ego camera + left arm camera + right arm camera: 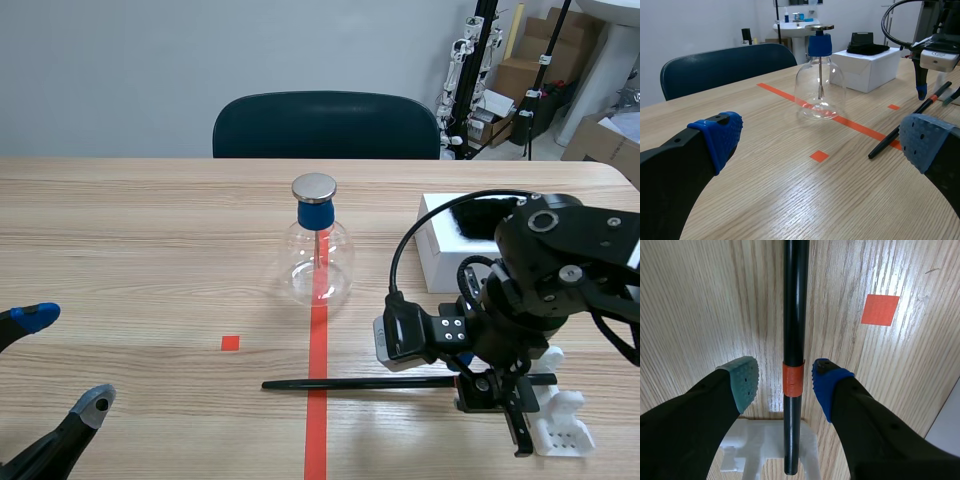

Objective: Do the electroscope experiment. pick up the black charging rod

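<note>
The black charging rod [360, 382] is a long, thin, straight stick of round section with a smooth, slightly glossy black surface. An orange-red band [792, 380] is wrapped around it near one end. It lies low on the wooden table [120, 250] in front of the robot, with its long axis running crosswise from the robot's left to its right, at right angles to the red tape line [317, 420], which it crosses. The banded end rests on a white moulded plastic holder [560, 420] on the robot's right, and the plain end points towards the left arm.

The right gripper [785, 382] hangs directly above the banded part. Its fingers are spread and straddle the rod, the grey-green dotted pad [745, 380] on one side and the blue dotted pad [826, 385] on the other, with a narrow gap visible on each side. The left gripper [820, 145] is held low over the table well away from the rod, its fingers wide apart with nothing between them.

Beyond the rod, on the tape line, stands the electroscope [318, 250], a clear rounded glass flask with a blue stopper, a flat metal disc on top and a thin rod hanging inside. A white rectangular box [867, 67] with a black cloth [867, 48] on top sits to the flask's right, and a dark chair [325, 125] stands at the far edge of the table
</note>
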Controlling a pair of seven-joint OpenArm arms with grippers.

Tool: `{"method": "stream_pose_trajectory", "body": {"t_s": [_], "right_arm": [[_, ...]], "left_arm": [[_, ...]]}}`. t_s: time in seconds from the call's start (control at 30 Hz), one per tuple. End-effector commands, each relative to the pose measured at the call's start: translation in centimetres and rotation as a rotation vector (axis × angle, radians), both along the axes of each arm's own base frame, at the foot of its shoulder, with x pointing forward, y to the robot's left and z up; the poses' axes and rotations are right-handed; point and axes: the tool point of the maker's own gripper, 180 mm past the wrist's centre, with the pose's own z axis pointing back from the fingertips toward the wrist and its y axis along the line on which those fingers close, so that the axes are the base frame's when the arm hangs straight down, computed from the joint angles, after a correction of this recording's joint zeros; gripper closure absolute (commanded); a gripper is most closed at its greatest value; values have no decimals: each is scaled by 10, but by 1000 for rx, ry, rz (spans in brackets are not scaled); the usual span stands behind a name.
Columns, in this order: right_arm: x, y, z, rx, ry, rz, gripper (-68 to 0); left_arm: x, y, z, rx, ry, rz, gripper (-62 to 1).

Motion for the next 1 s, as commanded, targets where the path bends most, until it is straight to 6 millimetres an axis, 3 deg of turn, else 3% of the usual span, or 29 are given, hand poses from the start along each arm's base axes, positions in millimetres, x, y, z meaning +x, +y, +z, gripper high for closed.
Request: {"method": "stream_pose_trajectory", "body": {"t_s": [0.0, 0.33, 0.57, 0.97], "right_arm": [[9, 0, 6, -2, -23, 0, -223], [10, -3, 5, -15, -25, 1, -117], [11, -5, 5, -26, -34, 7, -1], [12, -9, 5, -38, -43, 11, 0]], "left_arm": [[1, 4, 10, -18, -36, 3, -623], [1, 4, 10, -18, -36, 3, -623], [1, 4, 10, -18, -36, 3, -623], [1, 4, 10, -18, -36, 3, -623]]}}
